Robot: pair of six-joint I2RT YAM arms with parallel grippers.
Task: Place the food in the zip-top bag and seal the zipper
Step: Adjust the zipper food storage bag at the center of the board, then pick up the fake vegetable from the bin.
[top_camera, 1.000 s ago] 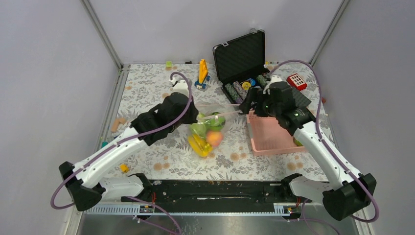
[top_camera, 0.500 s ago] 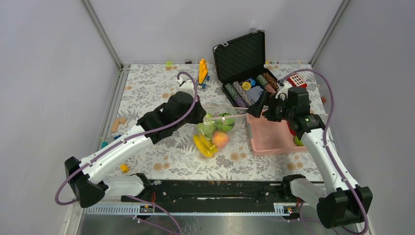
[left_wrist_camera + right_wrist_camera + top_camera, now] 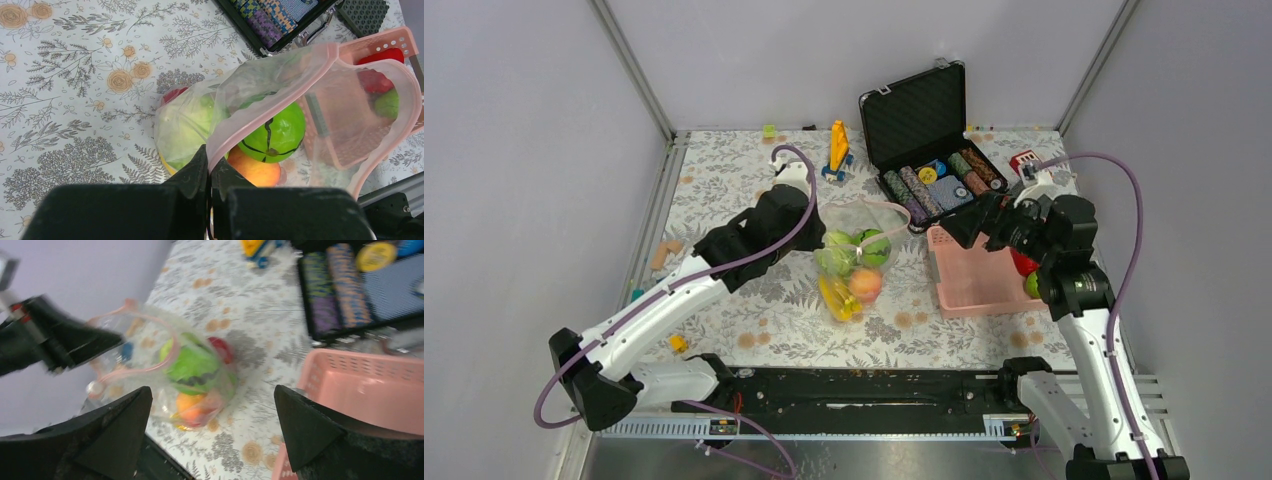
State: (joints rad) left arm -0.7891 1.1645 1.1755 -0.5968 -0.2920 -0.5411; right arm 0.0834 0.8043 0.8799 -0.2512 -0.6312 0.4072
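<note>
From above: got a clear soft plastic zip-top bag [image 3: 852,225] stuffed with plastic toy food [image 3: 864,284] on the floral counter [image 3: 724,180], just left of a pink perforated plastic basket [image 3: 969,285].

Left wrist: shows the left claw [image 3: 209,167] pinched tight on the bag's pale-pink zipper strip [image 3: 280,67] (mouth gaping wide).

Right wrist: shows the right claw [image 3: 212,397] spread wide, apart from the bag.

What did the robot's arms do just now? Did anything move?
The right gripper, jaws wide open, drew back to its right, away from the zip-top bag, and now hangs over the pink basket's far edge. The zipper, earlier stretched toward it, has slackened into an open loop. The left gripper stayed shut on the zipper, and the food stayed inside.
</note>
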